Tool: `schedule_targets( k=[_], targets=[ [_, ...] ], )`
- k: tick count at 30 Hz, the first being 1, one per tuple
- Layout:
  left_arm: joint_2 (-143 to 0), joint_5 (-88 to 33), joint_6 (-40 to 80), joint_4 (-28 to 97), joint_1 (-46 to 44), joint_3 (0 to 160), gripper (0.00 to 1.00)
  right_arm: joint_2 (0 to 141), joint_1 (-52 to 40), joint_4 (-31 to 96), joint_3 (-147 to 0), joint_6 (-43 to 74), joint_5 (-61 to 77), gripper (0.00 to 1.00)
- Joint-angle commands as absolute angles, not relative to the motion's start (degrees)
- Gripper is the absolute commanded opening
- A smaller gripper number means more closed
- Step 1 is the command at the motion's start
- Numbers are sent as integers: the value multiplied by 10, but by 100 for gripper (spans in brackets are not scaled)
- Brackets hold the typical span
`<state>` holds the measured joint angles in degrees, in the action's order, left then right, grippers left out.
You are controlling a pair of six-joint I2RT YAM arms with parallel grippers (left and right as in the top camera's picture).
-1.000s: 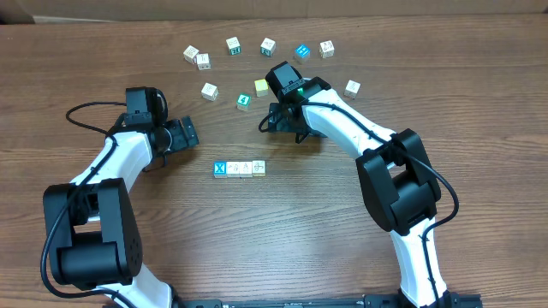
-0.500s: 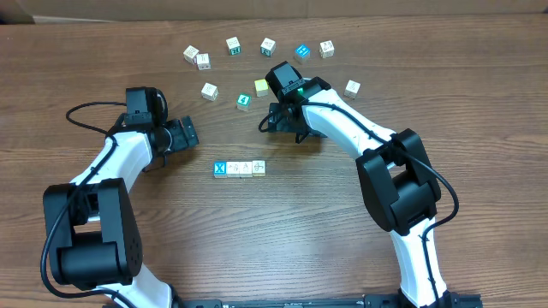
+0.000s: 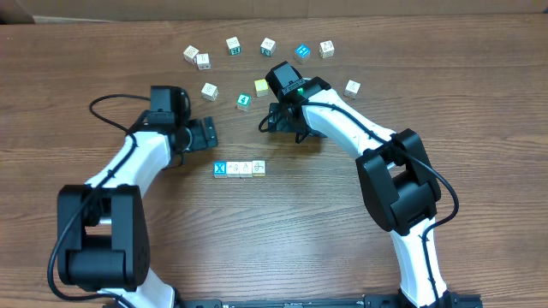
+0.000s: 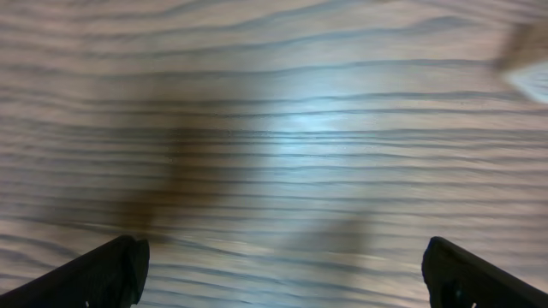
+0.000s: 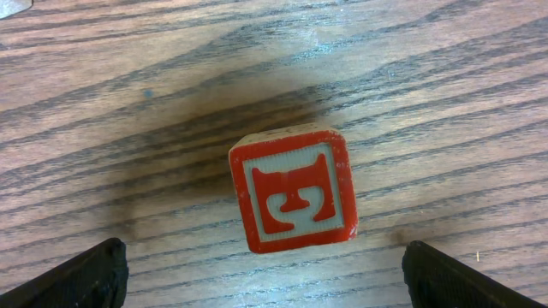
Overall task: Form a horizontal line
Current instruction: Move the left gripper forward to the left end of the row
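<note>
Though the row of 4 cubes [image 3: 239, 168] looks complete, left gripper, jaws apart and empty, is moving toward it while right gripper, also open and empty, stays still.

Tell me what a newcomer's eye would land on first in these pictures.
The red-faced cube fills the right wrist view, lying just ahead of the open right end effector. From overhead, a tidy row of four cubes stands out between the two arms, with the blue X cube at the end nearer the left arm. Loose cubes lie scattered along the far side.
</note>
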<state>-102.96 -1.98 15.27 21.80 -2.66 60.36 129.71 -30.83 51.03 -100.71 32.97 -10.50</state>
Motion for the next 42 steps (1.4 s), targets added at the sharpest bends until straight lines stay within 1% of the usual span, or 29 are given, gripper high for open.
schedule_targets(
  k=[1,6,9,15,24,27,32,36,42],
  targets=[
    [-986,-24,159,218,-56,601,100,1299,-307,508,-1004,330,-111,100],
    [-955,-18,155,218,-76,601,99,1299,-307,508,-1004,330,-111,100],
    [-944,5,149,221,-76,601,99,1299,-307,508,-1004,330,-111,100],
    [-929,7,144,229,-76,601,99,1299,-307,508,-1004,330,-111,100],
    [-919,13,42,253,-76,597,100,1299,-307,508,-1004,330,-111,100],
    [-918,-20,-5,250,-76,584,99,1299,-307,508,-1004,330,-111,100],
    [-917,-118,-112,205,-76,542,100,1299,-307,508,-1004,330,-111,100],
    [-910,-131,-116,137,-76,484,99,1299,-307,508,-1004,330,-111,100],
    [-909,-131,-116,93,-76,422,100,1299,-307,508,-1004,330,-111,100]
  ],
)
